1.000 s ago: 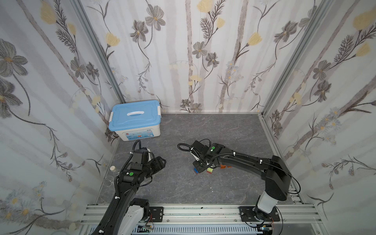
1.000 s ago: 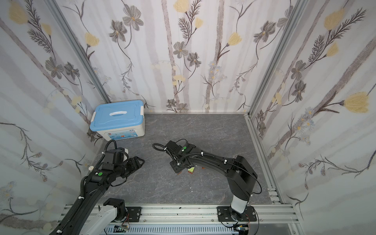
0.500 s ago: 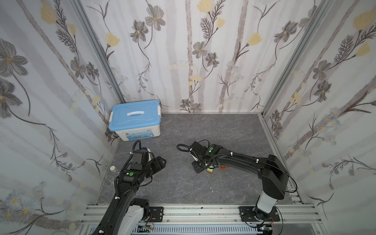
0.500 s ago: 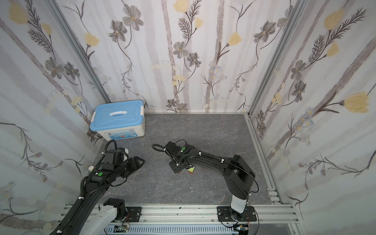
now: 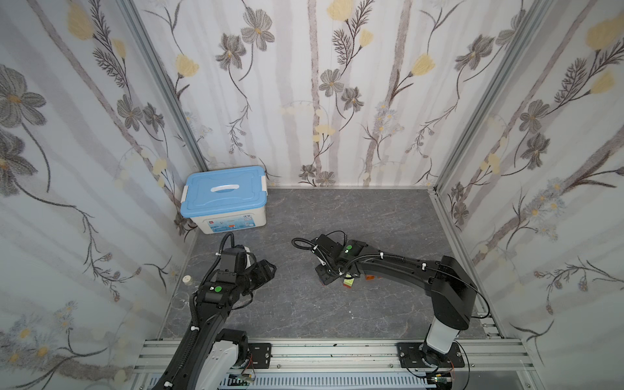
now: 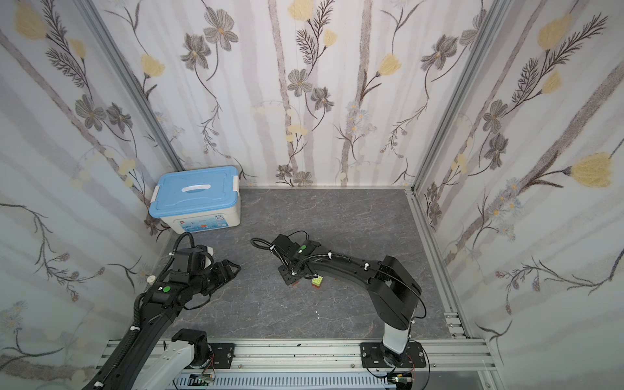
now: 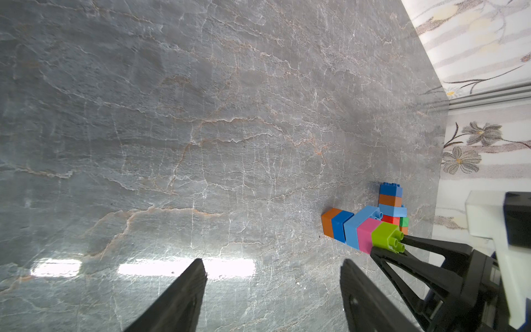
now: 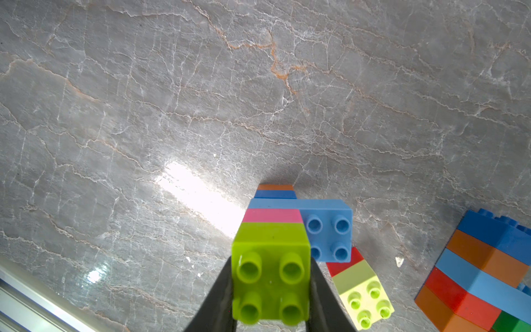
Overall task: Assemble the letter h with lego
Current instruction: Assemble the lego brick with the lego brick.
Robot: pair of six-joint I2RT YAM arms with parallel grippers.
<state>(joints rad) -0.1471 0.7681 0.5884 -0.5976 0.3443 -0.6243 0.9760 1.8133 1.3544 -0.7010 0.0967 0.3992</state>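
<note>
Top pair high, downward; wrist cams close, both on lego [image 7: 365,231].

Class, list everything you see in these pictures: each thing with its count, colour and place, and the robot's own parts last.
table: one, grey marble pattern, under everything.
box: one, white with light-blue lid, back left corner.
brick row: one, five joined bricks, lime, pink, light blue, blue, orange; lime end in the right claw.
small stack: one, two bricks, red and pale lime, beside the brick row.
tall stack: one, blue, orange, light blue, red, orange, green at the base; near the brick row.
white disc: one, by the left wall.
rail: one, silver, front edge.
left claw: one, black, open, empty.
right claw: one, black, shut on the brick row.
</note>
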